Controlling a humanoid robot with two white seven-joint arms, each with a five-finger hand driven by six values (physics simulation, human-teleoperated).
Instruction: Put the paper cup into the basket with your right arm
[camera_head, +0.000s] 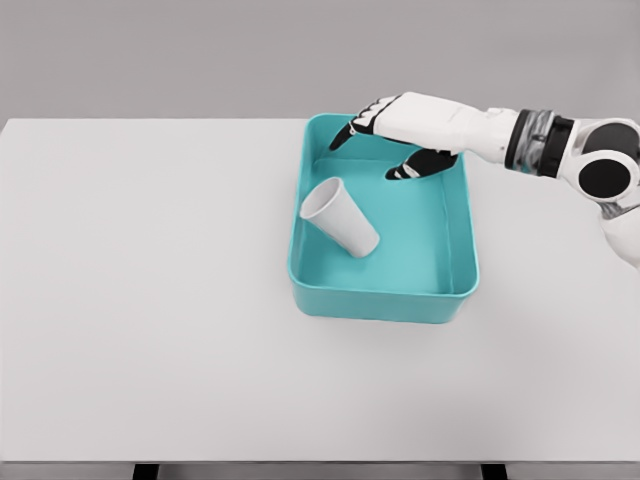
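White paper cup lying tipped inside teal rectangular plastic basket; right hand at basket's 12 o'clock, fingers spread, empty

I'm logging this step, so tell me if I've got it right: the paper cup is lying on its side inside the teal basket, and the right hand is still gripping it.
Not quite. The head view shows the paper cup lying on its side inside the teal basket, but the right hand is not gripping it: the hand is open above the basket's far end, clear of the cup.
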